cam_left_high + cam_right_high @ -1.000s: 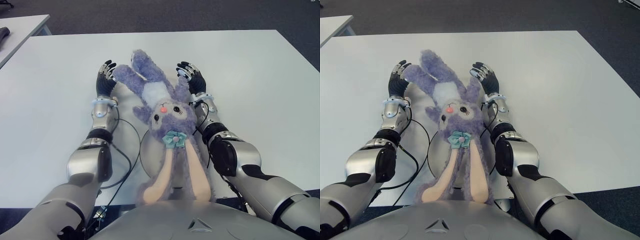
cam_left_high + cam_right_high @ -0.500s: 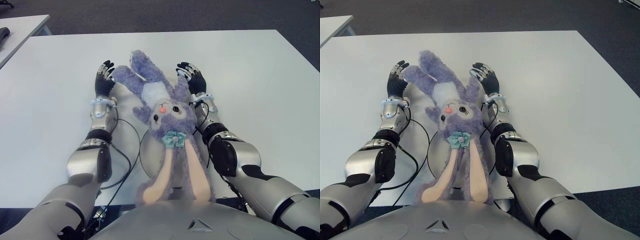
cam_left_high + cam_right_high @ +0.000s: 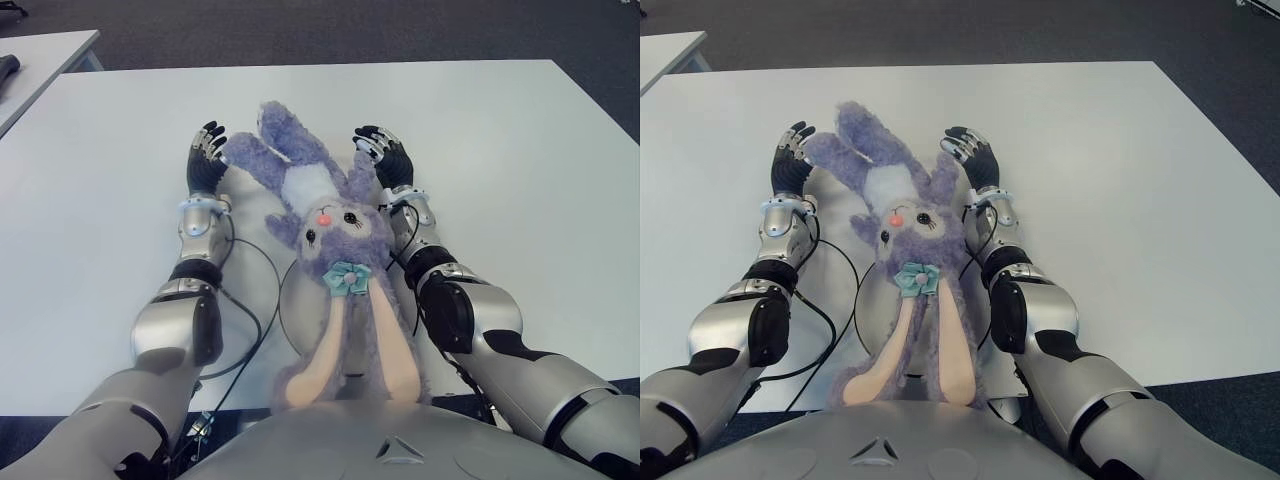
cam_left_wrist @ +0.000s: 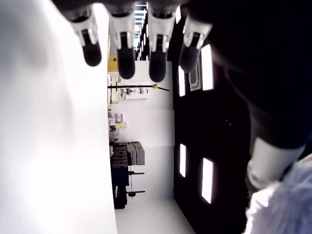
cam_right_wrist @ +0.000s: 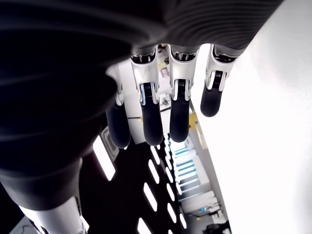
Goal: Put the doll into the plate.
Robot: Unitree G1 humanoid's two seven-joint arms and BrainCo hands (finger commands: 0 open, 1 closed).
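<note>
Doll (image 3: 330, 235): purple plush rabbit, face up, long axis near-far, ears toward robot, legs far, head over plate (image 3: 292, 300) on white table (image 3: 520, 150). Left hand (image 3: 206, 160): left of doll, fingers spread, empty. Right hand (image 3: 385, 155): right of doll, fingers spread, empty.

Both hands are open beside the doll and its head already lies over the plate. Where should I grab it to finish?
Take the doll by its pale body, squeezing from both flanks. The left hand and right hand already flank it, open and level with the limbs. The ears trail off the plate toward the robot, so a two-sided hold probably lifts it best.
</note>
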